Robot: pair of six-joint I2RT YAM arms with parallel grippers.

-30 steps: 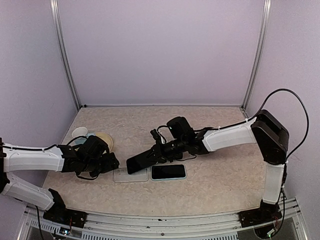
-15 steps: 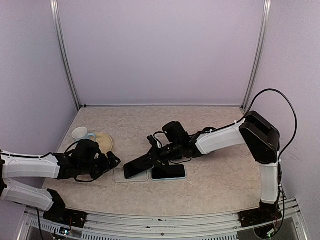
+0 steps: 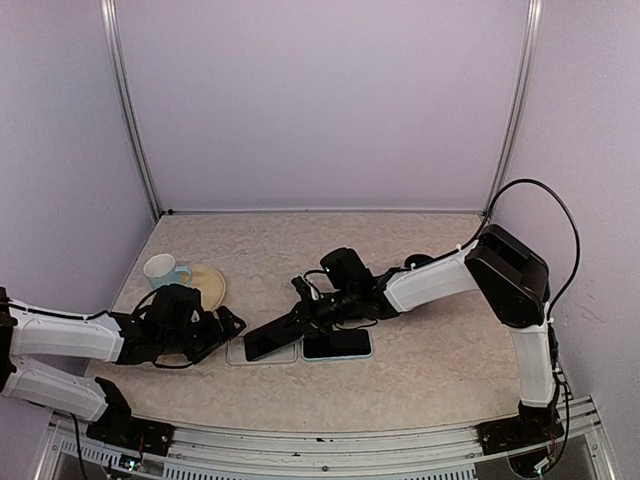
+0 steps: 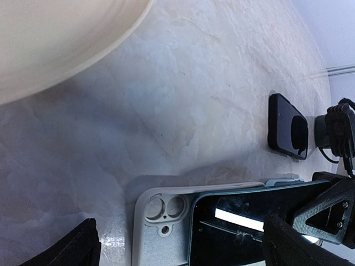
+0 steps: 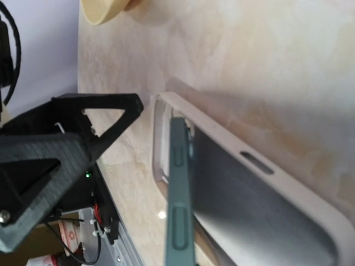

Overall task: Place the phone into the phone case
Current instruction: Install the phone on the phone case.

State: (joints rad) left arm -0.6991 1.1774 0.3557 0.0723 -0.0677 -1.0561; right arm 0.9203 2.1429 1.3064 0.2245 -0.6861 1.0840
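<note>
A pale grey phone case (image 3: 240, 352) lies flat on the table, camera cut-out at its left end (image 4: 162, 215). My right gripper (image 3: 305, 308) is shut on a dark phone with a teal rim (image 3: 268, 337). It holds the phone tilted, the low left end inside the case and the right end raised. In the right wrist view the phone's teal edge (image 5: 179, 194) stands over the case's inner floor (image 5: 249, 205). My left gripper (image 3: 228, 324) is open just left of the case, its fingers (image 4: 72, 249) at either side of the case's camera end, apart from it.
A second phone in a light blue case (image 3: 337, 344) lies right of the grey case. A cream plate (image 3: 207, 281) and a light blue cup (image 3: 162, 269) stand at the left. A black phone-shaped object (image 4: 288, 126) lies farther back by the right arm.
My right gripper has moved left and down, bringing the phone's low end into the case. My left gripper has barely moved, still by the case's left end.
</note>
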